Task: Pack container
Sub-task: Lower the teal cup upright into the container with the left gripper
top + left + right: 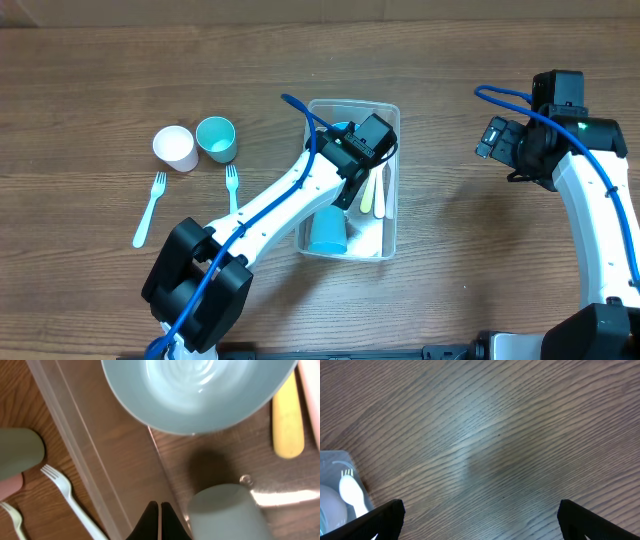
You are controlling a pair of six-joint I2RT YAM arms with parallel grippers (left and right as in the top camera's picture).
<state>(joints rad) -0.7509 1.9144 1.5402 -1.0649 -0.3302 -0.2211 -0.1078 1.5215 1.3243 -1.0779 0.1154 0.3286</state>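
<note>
Hangs over the container (392, 215) with the left claw (159, 521) pinched fully shut on nothing.

Nearest the left claw, just right of its tips, shows a pale blue cup (230, 512) on the container floor; ahead of the tips, a teal bowl (200, 390); farther right, a yellow utensil (287, 420), all inside the clear walls. Left of the tips, beyond the container wall, shows a pale fork (67, 492) on the wooden surface (20, 390), then a teal cup (17, 452) and a white cup (174, 148) farther off. Keeps the right claw (480, 520) spread as wide as it goes, gripping nothing, over bare wood, well apart from the container, whose corner with a white fork (351, 491) lies to that claw's left.
</note>
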